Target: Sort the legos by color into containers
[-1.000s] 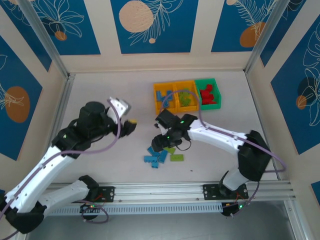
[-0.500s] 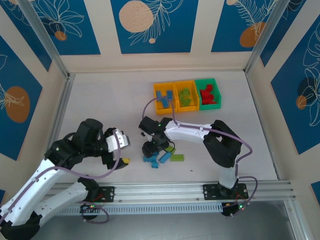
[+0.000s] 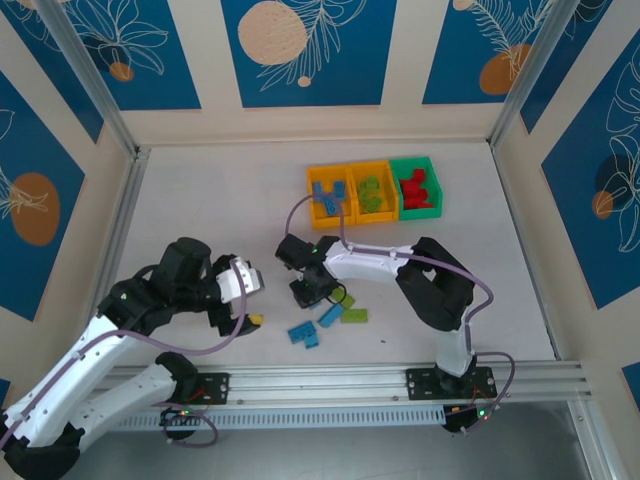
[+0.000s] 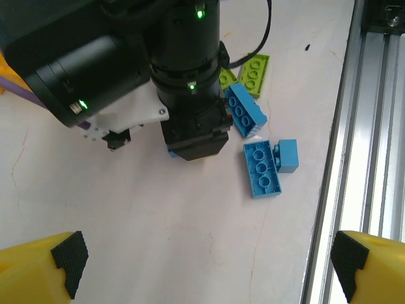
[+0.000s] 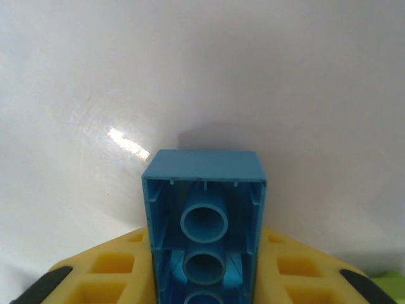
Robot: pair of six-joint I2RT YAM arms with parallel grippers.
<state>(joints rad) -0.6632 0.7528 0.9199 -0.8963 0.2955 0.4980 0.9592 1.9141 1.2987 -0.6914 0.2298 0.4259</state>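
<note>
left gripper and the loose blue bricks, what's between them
Bare table. In the left wrist view, nothing lies between the open left gripper and the blue bricks ahead of it.

in the right wrist view the blue brick (image 5: 202,209) runs off the bottom edge, as do the fingers (image 5: 101,272) of the right gripper (image 5: 202,266) at its 2 sides. in the left wrist view the right arm (image 4: 183,69) covers part of a lime brick (image 4: 229,77). from above, the bricks (image 3: 415,190) in the bins (image 3: 330,169) are too small to count.
</note>
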